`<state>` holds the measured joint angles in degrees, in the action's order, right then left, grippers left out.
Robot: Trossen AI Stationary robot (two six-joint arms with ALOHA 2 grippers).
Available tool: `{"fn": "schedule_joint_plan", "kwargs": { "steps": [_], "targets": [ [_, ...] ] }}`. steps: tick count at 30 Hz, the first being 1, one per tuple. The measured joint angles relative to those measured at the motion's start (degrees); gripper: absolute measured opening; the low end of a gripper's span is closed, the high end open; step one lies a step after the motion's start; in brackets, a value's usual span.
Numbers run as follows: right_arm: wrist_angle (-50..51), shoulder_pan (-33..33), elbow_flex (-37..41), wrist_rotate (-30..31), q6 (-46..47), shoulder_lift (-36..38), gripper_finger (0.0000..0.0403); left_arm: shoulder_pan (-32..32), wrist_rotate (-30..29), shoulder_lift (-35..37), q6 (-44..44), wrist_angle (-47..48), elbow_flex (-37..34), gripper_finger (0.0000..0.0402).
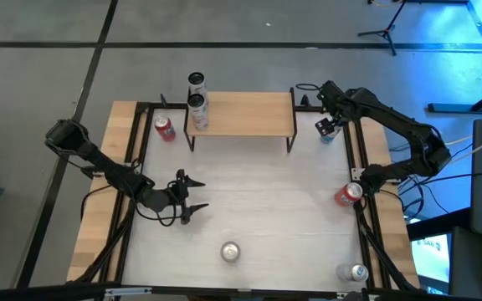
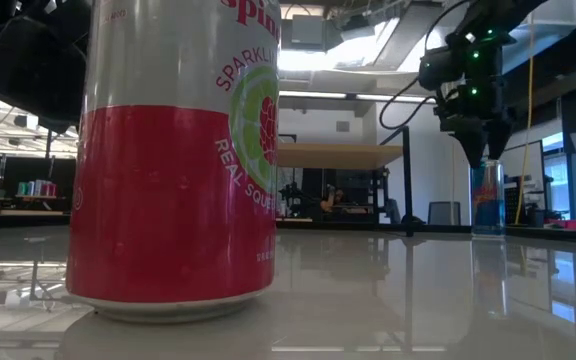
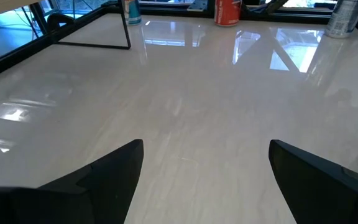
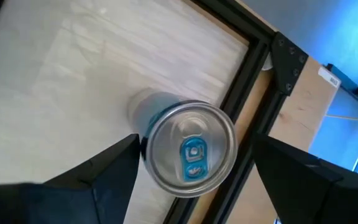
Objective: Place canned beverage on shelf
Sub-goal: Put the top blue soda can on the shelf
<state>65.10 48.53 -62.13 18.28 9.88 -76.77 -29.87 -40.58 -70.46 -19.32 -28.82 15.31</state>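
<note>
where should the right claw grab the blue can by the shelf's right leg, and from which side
Grip the upright blue aluminium can around its round wall, just under the rim, coming straight down from above. The open right claw already hangs over it, fingers either side; the black table frame crowds one flank.

Seven cans are counted in all, namely two side by side on the one shelf [image 1: 245,114], three red ones [image 1: 165,128], one blue [image 1: 327,134] and one silver [image 1: 355,272], alongside two arms.
</note>
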Motion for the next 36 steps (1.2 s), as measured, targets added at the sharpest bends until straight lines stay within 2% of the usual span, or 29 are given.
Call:
{"fn": "schedule_joint_plan", "kwargs": {
  "steps": [12,19,27,30,36],
  "targets": [
    [-0.1,0.0,0.0,-2.6,-0.1,-0.2,0.0308,0.0,0.0,0.0,0.0,0.0,0.0,0.0337],
    [-0.7,0.0,0.0,0.9,-0.4,-3.1,0.0308,0.0,0.0,0.0,0.0,0.0,0.0,0.0337],
    [-0.9,0.0,0.0,-3.6,-2.3,-6.6,0.0306,0.0,0.0,0.0,0.0,0.1,0.0,0.0337],
    [-0.9,0.0,0.0,-4.4,-3.0,-7.1,0.0291,0.0,0.0,0.0,0.0,0.1,0.0,0.0337],
    [-0.6,-0.1,-0.2,-5.4,-5.2,-6.8,0.0234,0.0,0.0,0.0,0.0,0.1,0.0,0.0337]
  ]
}}
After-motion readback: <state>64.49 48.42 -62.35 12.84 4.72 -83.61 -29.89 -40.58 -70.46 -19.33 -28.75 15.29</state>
